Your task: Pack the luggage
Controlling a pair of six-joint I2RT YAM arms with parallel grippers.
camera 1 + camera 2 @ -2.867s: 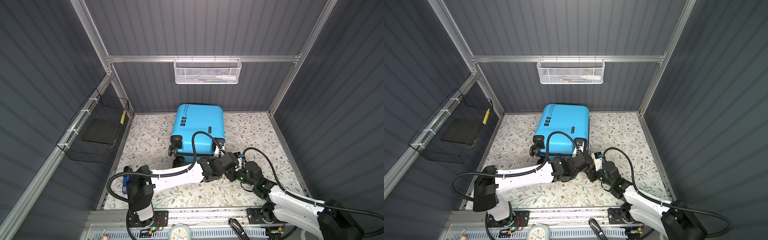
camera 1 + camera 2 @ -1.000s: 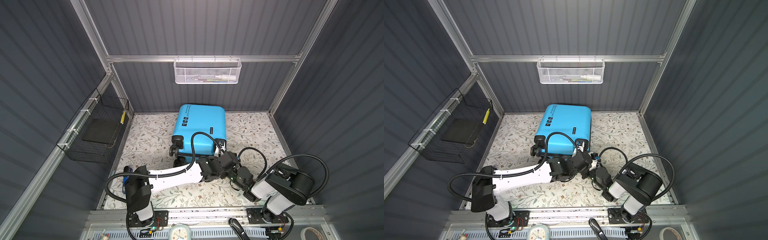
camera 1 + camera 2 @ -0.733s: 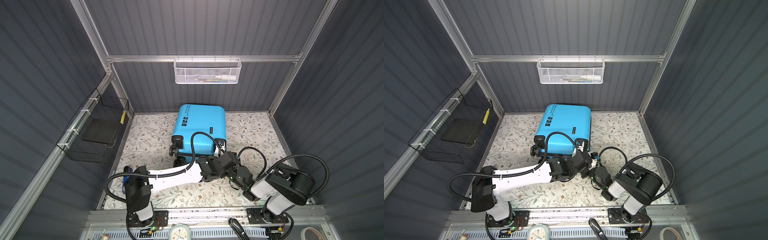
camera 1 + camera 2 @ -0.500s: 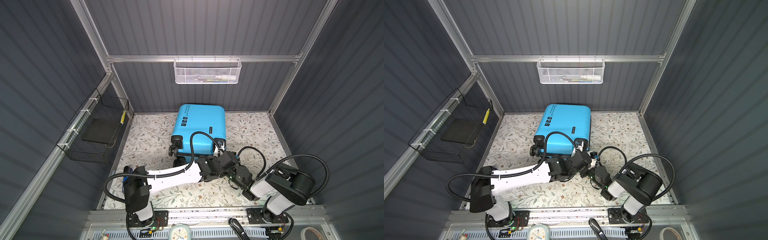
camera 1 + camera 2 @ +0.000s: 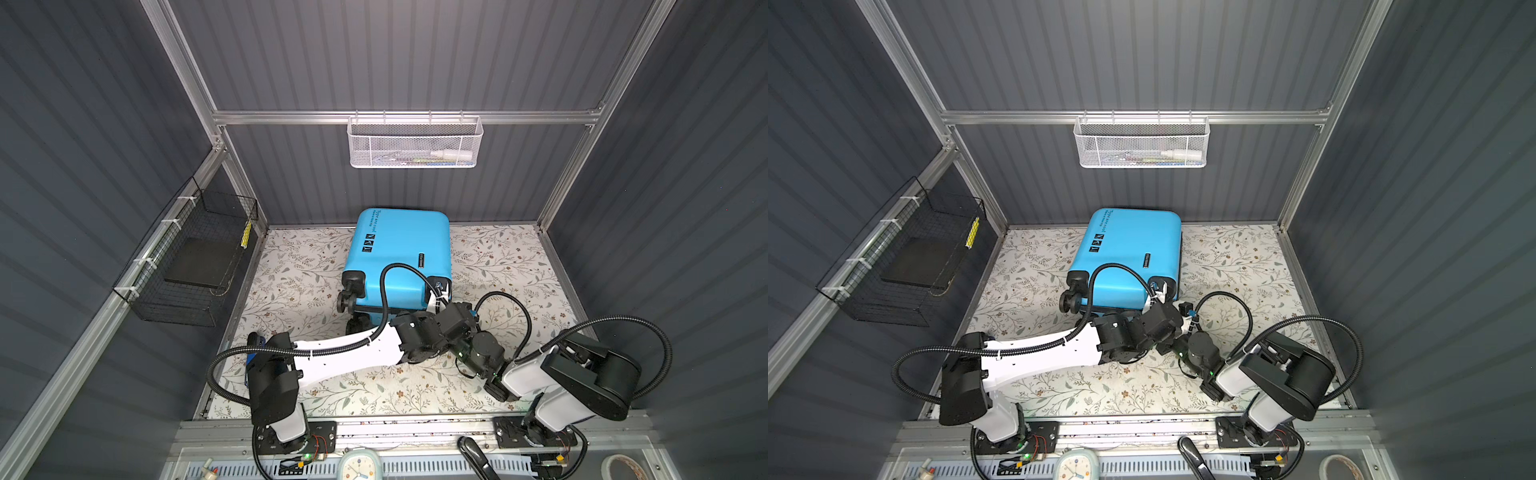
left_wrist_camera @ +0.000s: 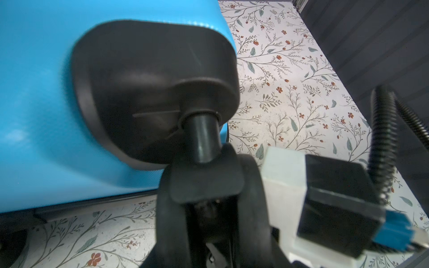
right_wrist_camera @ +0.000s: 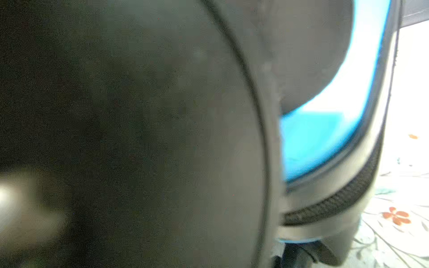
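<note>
The luggage (image 5: pixel 405 249) lies flat and closed on the floral mat (image 5: pixel 299 270). Its far end sits close against the back wall at 12 o'clock and its black wheels (image 5: pixel 347 297) point to 6 o'clock. Bare mat runs along both long edges, at 9 and 3 o'clock. The strip at 6 o'clock is crossed by both arms. The left arm reaches low and long from 7 o'clock, putting the left gripper (image 5: pixel 446 305) at the wheel mount (image 6: pixel 151 92) on the case's 5 o'clock corner; its jaws stand partly open, closed on the mount. The right arm folds back on itself from 5 o'clock, and the right gripper (image 5: pixel 1183 318) is clenched beside that corner, too blurred up close to show anything pinched.
</note>
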